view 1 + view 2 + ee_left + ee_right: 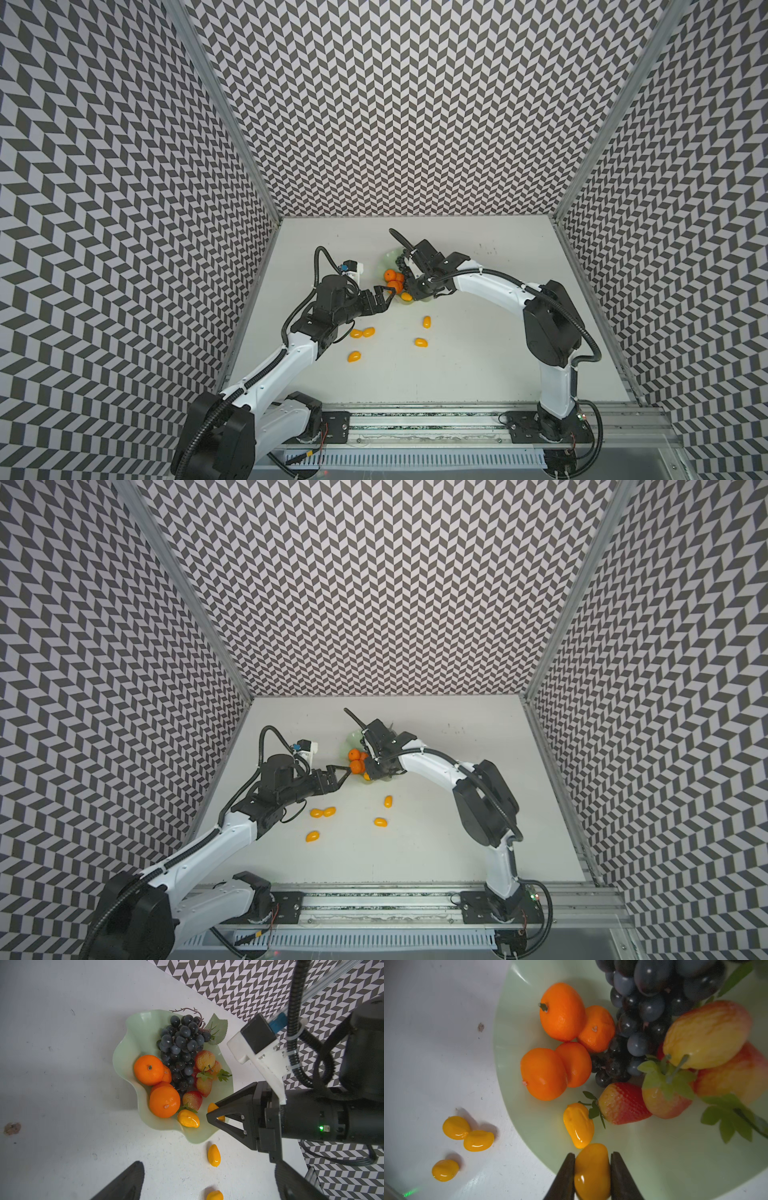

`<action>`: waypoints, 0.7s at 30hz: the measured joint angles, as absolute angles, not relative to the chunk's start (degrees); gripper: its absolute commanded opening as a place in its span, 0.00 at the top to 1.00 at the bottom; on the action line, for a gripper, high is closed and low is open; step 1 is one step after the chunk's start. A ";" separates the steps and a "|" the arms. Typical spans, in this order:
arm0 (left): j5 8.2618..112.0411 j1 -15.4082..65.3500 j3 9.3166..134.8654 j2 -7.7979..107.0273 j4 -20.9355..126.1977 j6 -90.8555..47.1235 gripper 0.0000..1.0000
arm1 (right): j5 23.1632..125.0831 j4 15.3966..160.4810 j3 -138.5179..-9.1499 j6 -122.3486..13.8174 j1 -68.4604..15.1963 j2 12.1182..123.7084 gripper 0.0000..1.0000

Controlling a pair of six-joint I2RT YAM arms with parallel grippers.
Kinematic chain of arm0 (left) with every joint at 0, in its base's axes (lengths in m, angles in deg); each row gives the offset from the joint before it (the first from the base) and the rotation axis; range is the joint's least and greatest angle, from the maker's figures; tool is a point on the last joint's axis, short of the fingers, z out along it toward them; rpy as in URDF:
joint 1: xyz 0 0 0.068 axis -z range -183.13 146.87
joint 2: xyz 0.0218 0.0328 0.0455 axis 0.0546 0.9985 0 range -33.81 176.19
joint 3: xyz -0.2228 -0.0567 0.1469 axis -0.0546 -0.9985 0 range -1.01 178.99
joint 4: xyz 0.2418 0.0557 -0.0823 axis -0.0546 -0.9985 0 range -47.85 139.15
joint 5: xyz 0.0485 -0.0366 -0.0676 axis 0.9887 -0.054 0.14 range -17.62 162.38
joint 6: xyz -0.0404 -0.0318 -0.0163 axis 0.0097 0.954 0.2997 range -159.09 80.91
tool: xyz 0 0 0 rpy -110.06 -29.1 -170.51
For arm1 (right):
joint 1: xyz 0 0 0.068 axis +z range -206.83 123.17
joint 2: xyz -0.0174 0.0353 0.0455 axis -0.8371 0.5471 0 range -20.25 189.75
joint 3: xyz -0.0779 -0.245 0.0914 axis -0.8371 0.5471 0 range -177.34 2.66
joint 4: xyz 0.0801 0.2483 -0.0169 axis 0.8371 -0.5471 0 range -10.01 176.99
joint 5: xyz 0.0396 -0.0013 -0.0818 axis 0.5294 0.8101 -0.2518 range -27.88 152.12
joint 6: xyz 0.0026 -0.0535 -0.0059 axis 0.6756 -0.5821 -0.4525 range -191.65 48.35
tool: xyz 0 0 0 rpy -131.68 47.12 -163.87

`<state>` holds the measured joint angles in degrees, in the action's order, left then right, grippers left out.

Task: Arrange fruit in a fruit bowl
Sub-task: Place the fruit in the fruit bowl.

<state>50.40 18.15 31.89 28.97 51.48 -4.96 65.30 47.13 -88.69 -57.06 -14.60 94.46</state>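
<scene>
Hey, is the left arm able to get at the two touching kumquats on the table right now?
Probably yes. The two touching kumquats lie on bare table right beside the left arm, uncovered; its open left pincer would only need to draw back.

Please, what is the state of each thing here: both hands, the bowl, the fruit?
right hand, shut on a kumquat
left hand, open and empty
fruit bowl, upright on the table, partly filled
tangerines, in the bowl
grape bunch, in the bowl
strawberries, in the bowl
five loose kumquats, lying on the table
</scene>
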 measured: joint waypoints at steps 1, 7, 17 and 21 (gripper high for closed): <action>50.16 18.04 31.83 29.17 51.56 -4.96 0.00 | 65.44 47.13 -89.28 -57.19 -14.60 95.30 0.72; 49.20 17.41 31.74 30.28 51.65 -4.89 0.00 | 65.33 47.13 -91.01 -57.59 -14.60 98.09 0.73; 48.92 17.08 31.74 28.95 50.76 -5.15 0.00 | 65.13 47.09 -91.08 -57.80 -14.60 98.29 0.67; 50.69 17.08 31.74 25.78 49.05 -6.09 0.00 | 64.71 46.41 -91.75 -58.18 -14.60 98.29 0.64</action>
<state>50.69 17.08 31.74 25.78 49.05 -6.09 64.71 46.41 -91.75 -58.18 -14.60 98.29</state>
